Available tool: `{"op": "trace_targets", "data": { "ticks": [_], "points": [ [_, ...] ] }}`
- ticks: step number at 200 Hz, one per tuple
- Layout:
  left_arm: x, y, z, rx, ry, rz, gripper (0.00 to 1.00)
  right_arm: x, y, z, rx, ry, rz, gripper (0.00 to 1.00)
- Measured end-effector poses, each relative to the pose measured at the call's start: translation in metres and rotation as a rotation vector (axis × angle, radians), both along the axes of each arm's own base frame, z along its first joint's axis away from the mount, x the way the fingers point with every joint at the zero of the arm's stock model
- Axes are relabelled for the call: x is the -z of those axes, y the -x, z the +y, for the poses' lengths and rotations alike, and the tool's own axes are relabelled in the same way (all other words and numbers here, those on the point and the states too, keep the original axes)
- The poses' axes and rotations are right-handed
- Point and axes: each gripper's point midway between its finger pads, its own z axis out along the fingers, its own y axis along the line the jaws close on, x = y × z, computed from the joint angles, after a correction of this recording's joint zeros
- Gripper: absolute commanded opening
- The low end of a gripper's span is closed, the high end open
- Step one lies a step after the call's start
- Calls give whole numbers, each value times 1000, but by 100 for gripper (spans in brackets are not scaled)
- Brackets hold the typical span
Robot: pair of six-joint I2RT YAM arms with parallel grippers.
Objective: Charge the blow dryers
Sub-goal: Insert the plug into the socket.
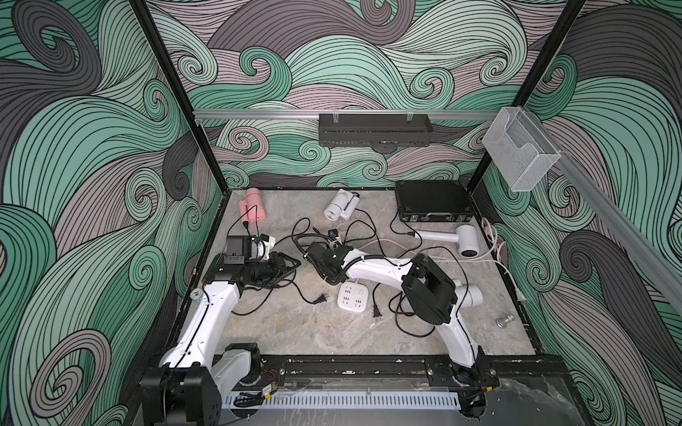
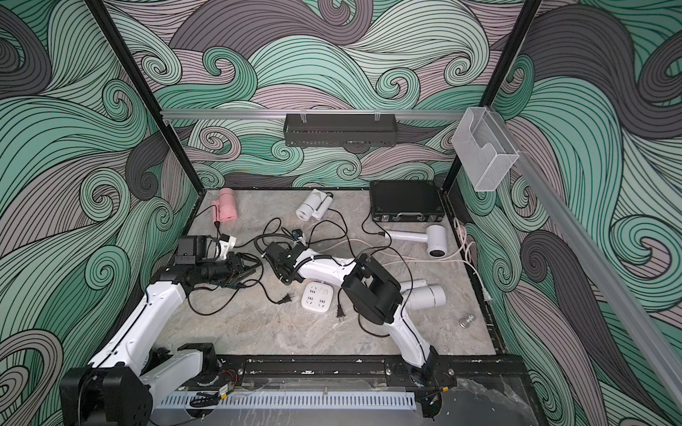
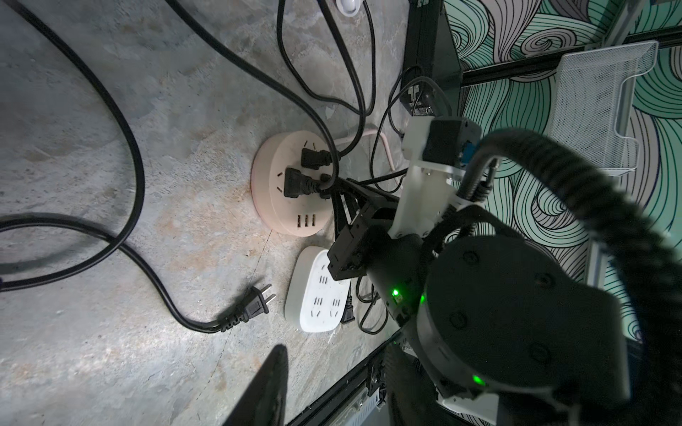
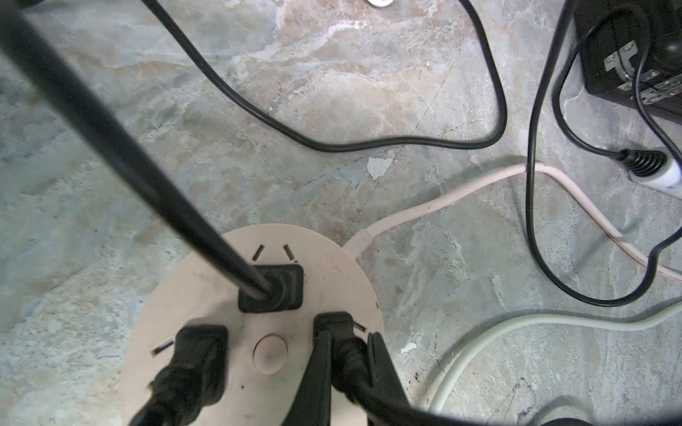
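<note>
Item: plug (image 4: 332,321) of one dryer cord, pinched btwn right gripper (image 4: 350,337) fingers, just ahead of tips, long axis in line w/ them, prongs toward round peach hub (image 4: 192,295) face, beside two seated plugs (image 4: 271,287); blow dryers (image 1: 467,239) lie well beyond; left gripper (image 1: 286,263) unclear.

The walls (image 1: 92,166) are patterned with swirling waves in teal, mauve and dark grey, outlined in black. The tabletop (image 1: 295,332) is marbled grey. 1 blow dryer (image 1: 254,210) is coloured pink, the round hub (image 3: 267,162) peach, the square hub (image 1: 353,297) white, each plug (image 4: 271,284) black.
</note>
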Motion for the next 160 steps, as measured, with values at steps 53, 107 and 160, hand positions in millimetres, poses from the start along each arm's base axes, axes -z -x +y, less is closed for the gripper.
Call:
{"op": "trace_targets", "data": {
  "ticks": [53, 107, 160],
  "points": [
    [-14, 13, 2, -11, -6, -51, 43, 2, -4, 0, -5, 14, 46, 0],
    [-15, 18, 4, -24, -7, -40, 43, 0, -5, -1, 18, -8, 37, 0],
    [-11, 18, 4, -17, 0, -20, 43, -4, -34, -8, 95, -61, 39, 0]
  ]
}}
